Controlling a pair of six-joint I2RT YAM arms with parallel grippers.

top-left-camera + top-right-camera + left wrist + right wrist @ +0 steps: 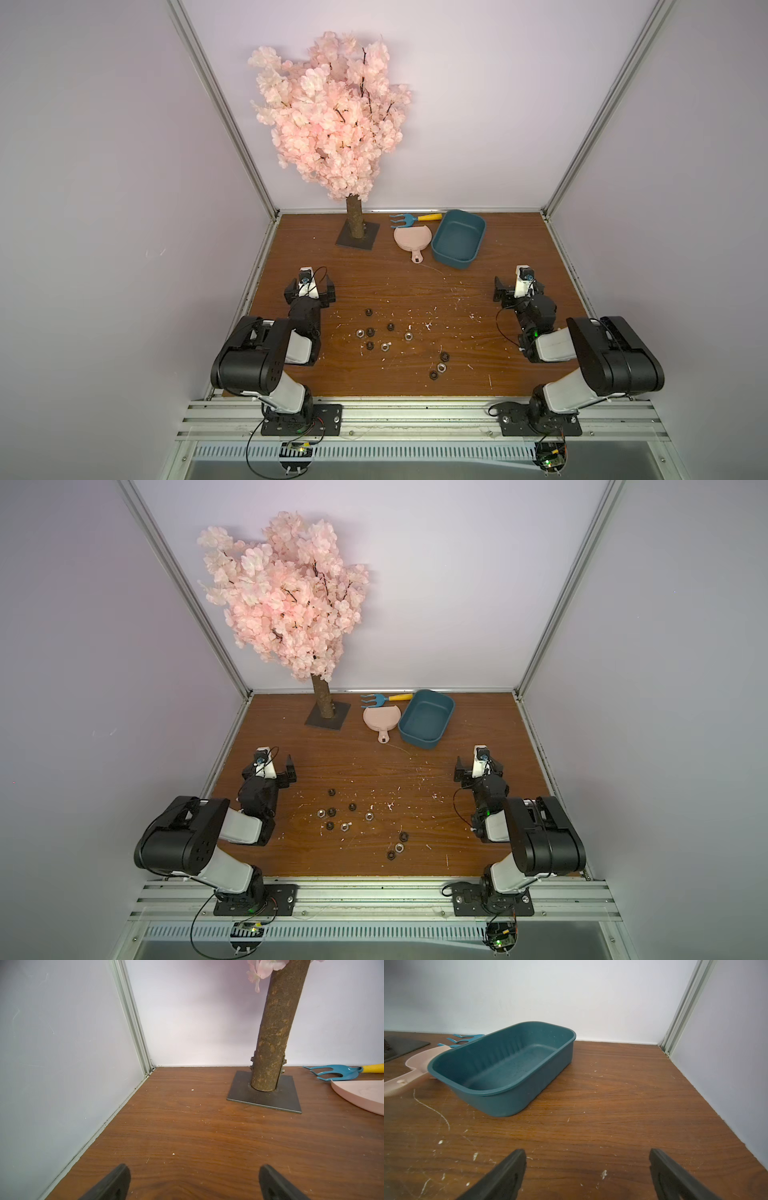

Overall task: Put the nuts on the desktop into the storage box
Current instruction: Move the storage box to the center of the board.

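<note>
Looking down in both top views, we find the nuts (385, 346) lying loose on the desktop (415, 291) between the two arms. One cluster sits nearer the left arm and a smaller group of three nearer the front edge. We count ten, some dark and some bright. They are so small here that their six sides are hard to make out, and among the white flecks (428, 326) the silver ones nearly blend in. Neither wrist view reaches them.

The storage box (457, 239) stands well apart from the nuts, near the back wall toward the right, with nothing inside that we can see. The pink dustpan (409, 239) lies just beside it; whether the two touch we cannot tell. In the right wrist view the box hides most of the blue rake (463, 1040), leaving only its tines.

The left gripper (310, 284) hangs over bare wood with its jaws spread wide and nothing between them. The right gripper (518, 286) is likewise spread wide and holds nothing. From above, each wrist camera covers the middle of its gripper, and in the wrist views the fingers are cut off at the frame edge.

In the left wrist view the tree (272, 1043) loses its crown above the frame. Its dark base (264, 1099) shows whole, and the dustpan and the rake's yellow handle are clipped at the side.
</note>
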